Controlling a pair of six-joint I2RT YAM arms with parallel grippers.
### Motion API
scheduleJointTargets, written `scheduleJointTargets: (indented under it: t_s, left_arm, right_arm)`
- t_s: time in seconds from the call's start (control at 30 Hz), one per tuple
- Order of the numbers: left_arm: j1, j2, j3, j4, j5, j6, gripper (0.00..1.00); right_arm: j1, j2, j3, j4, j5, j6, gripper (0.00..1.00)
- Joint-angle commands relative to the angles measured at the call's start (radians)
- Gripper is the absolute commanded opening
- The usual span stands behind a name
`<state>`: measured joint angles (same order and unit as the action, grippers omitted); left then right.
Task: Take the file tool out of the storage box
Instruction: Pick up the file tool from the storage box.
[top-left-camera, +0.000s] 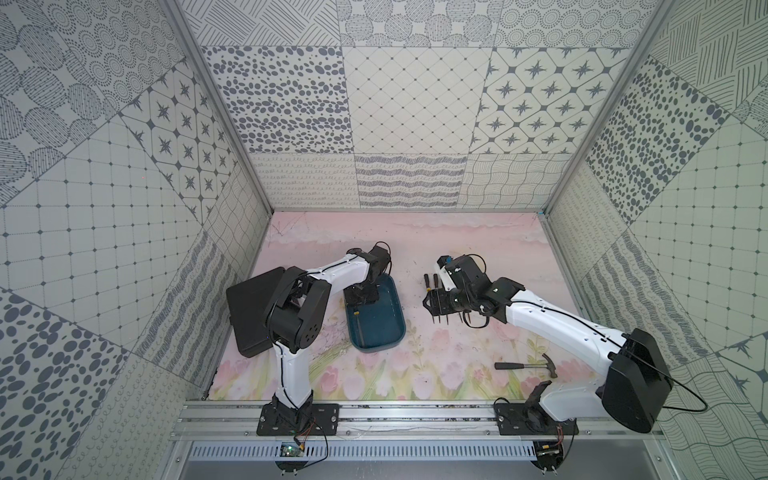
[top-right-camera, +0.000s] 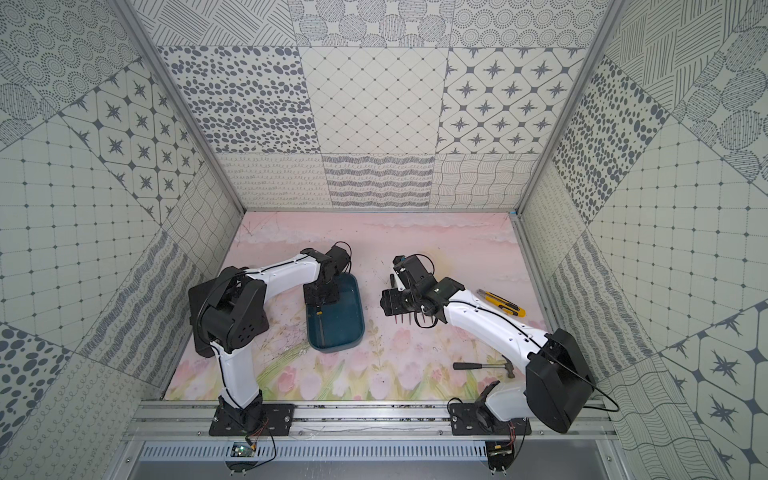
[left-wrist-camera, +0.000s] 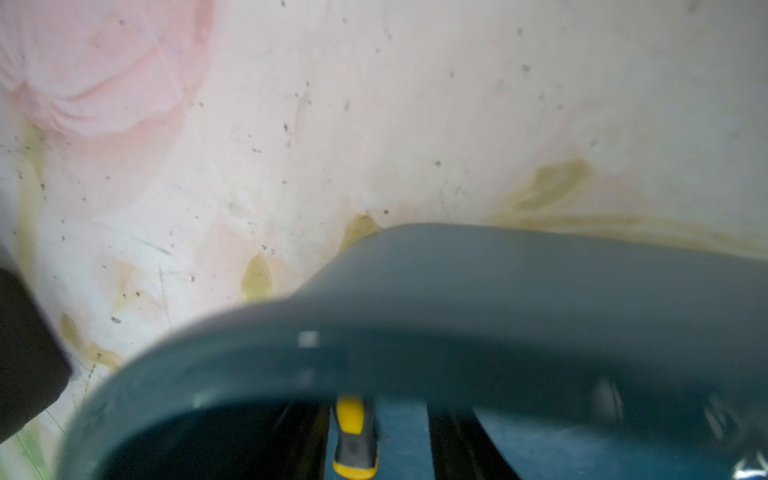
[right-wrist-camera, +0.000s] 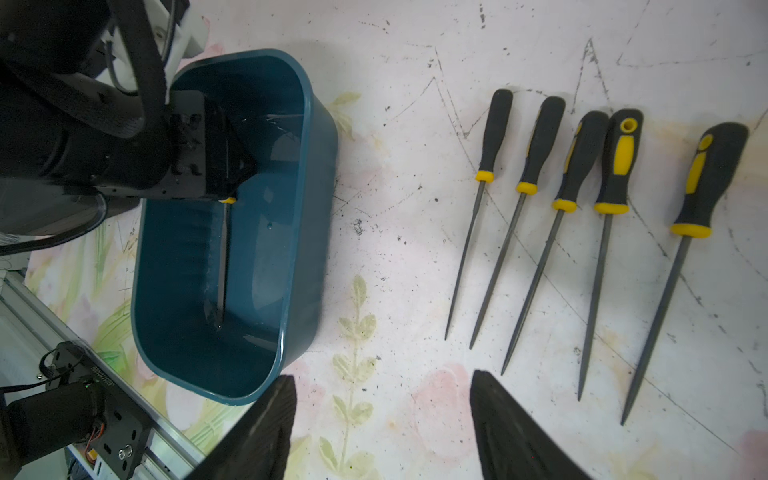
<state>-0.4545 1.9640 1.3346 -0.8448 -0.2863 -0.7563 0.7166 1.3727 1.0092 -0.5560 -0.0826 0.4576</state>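
The file (right-wrist-camera: 223, 257), a thin grey shaft with yellow collar and black handle, lies in the teal box (right-wrist-camera: 309, 174); the left gripper (left-wrist-camera: 380, 436) straddles its handle, jaws apart, not clamped. The right gripper (right-wrist-camera: 382, 378) hangs spread and empty; lettering on the base plate (right-wrist-camera: 109, 399) is unreadable.

Floral tabletop (top-left-camera: 415, 249) with teal storage box (top-left-camera: 382, 320), five files (right-wrist-camera: 536, 282), hammer (top-left-camera: 509, 366), black case (top-left-camera: 247, 307), seemingly a box cutter (top-right-camera: 500, 302).

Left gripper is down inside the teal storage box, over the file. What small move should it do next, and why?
Probably close the left gripper on the handle of the file. In the left wrist view its fingers stand on either side of the yellow-black handle with a gap on one side, and the file lies flat on the floor of the storage box.
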Motion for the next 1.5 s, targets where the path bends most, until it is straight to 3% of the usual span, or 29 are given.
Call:
scheduleJointTargets:
  t_s: [0.0, 0.27, 0.5, 0.9, 1.17, 1.47]
  left_arm:
    - [0.006, 0.003, -0.054, 0.082, 0.094, 0.015, 0.37]
    - [0.003, -0.096, -0.123, 0.238, 0.254, 0.051, 0.27]
    - [0.010, -0.242, -0.192, 0.367, 0.424, 0.039, 0.08]
    - [0.013, -0.481, -0.245, 0.507, 0.616, -0.063, 0.04]
    - [0.013, -0.555, -0.221, 0.495, 0.661, -0.103, 0.04]
    - [0.015, -0.569, -0.220, 0.513, 0.693, -0.132, 0.04]
  right_arm:
    - [0.001, -0.041, -0.018, 0.026, -0.004, -0.010, 0.71]
    - [0.005, -0.076, -0.029, 0.041, -0.074, 0.002, 0.71]
    - [0.008, -0.124, -0.074, 0.142, -0.221, 0.032, 0.71]
    - [0.017, -0.110, -0.169, 0.441, -0.485, 0.181, 0.68]
    - [0.045, -0.071, -0.163, 0.494, -0.523, 0.208, 0.60]
    - [0.065, -0.026, -0.143, 0.489, -0.503, 0.208, 0.43]
